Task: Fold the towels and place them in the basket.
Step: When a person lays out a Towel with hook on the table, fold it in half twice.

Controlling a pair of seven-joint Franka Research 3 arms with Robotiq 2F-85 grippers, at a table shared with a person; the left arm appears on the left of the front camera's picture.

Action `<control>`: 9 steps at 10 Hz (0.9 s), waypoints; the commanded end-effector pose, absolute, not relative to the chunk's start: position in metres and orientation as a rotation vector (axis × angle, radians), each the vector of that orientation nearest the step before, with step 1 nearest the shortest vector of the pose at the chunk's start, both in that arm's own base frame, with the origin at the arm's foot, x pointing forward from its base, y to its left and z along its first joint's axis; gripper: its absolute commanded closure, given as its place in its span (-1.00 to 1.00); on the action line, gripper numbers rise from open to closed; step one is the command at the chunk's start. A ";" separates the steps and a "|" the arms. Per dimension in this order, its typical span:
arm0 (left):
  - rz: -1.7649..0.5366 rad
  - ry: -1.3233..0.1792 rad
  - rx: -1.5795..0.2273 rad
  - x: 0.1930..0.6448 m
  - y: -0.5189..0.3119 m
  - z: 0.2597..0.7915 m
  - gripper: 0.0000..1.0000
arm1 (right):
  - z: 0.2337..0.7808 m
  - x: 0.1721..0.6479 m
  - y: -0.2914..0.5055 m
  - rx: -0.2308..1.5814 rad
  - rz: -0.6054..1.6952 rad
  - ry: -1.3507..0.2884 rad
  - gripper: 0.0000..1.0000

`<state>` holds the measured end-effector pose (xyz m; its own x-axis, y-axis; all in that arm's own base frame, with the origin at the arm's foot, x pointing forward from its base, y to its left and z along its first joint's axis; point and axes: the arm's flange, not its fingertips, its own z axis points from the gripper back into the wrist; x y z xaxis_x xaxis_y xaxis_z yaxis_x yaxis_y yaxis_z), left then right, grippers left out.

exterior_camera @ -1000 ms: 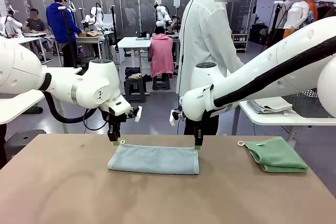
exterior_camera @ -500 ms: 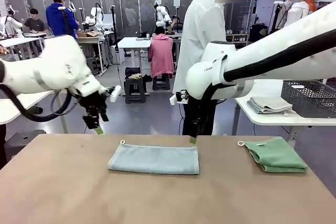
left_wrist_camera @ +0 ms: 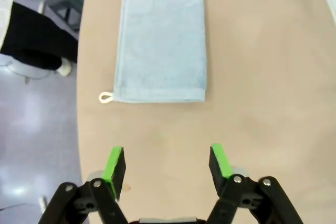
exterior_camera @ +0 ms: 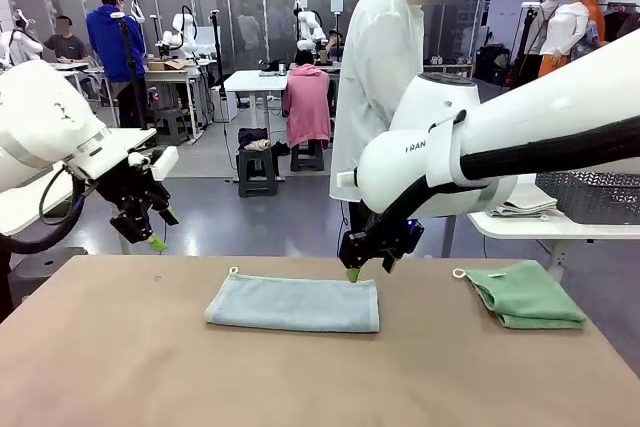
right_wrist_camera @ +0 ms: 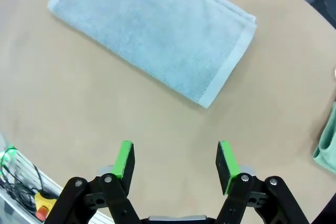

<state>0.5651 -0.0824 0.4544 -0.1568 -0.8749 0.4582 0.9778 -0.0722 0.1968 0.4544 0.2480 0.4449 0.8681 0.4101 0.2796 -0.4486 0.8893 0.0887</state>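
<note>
The grey-blue towel point(exterior_camera: 293, 303) lies folded into a long strip in the middle of the table, its loop at the far left corner. It also appears in the left wrist view point(left_wrist_camera: 160, 40) and the right wrist view point(right_wrist_camera: 152, 35). The mint green towel point(exterior_camera: 525, 294) lies folded at the table's right, and its edge point(right_wrist_camera: 328, 140) just enters the right wrist view. My left gripper point(exterior_camera: 150, 237) hangs open high above the table's left part, well clear of the cloth point(left_wrist_camera: 167, 163). My right gripper point(exterior_camera: 355, 269) hovers open high above the table near the grey-blue towel's right end point(right_wrist_camera: 176, 161). The dark mesh basket point(exterior_camera: 590, 199) sits on a side table, partly behind my right arm.
A person in a white coat point(exterior_camera: 385, 77) stands at the far side, behind the right arm. The white side table point(exterior_camera: 520, 222) at right carries a stack of folded cloths beside the basket. Bare tabletop point(exterior_camera: 300, 377) stretches across the near half.
Both grippers have left the grey-blue towel's far corners and opened. The left one swung away to the left and upward; the right one lifted and moved toward the near right.
</note>
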 end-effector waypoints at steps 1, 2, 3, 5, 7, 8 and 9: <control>-1.645 -0.609 -0.394 0.573 -0.069 0.439 -0.62 | 0.447 0.472 0.247 0.151 0.555 -0.261 -0.55; -1.613 -0.658 -0.443 0.573 -0.057 0.428 -0.62 | 0.447 0.472 0.247 0.151 0.555 -0.261 -0.55; -1.577 -0.708 -0.478 0.575 -0.048 0.418 -0.62 | 0.445 0.458 0.248 0.152 0.479 -0.261 -0.56; -1.513 -0.789 -0.505 0.572 -0.036 0.400 -0.62 | 0.408 0.480 0.248 0.148 0.247 -0.169 -0.56; -1.464 -0.816 -0.530 0.570 -0.030 0.390 -0.62 | 0.371 0.500 0.239 0.125 0.079 -0.152 -0.56; -1.459 -0.816 -0.544 0.571 -0.030 0.387 -0.62 | 0.357 0.508 0.235 0.109 0.027 -0.125 -0.56; -1.457 -0.817 -0.559 0.571 -0.029 0.385 -0.62 | 0.346 0.516 0.234 0.105 0.011 -0.120 -0.56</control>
<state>0.5738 -0.0311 0.3881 -0.0446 -0.6686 0.7423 0.9869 0.0860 0.1367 0.5037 0.2196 0.3447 0.9929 0.0491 0.1079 -0.0620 0.9909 0.1191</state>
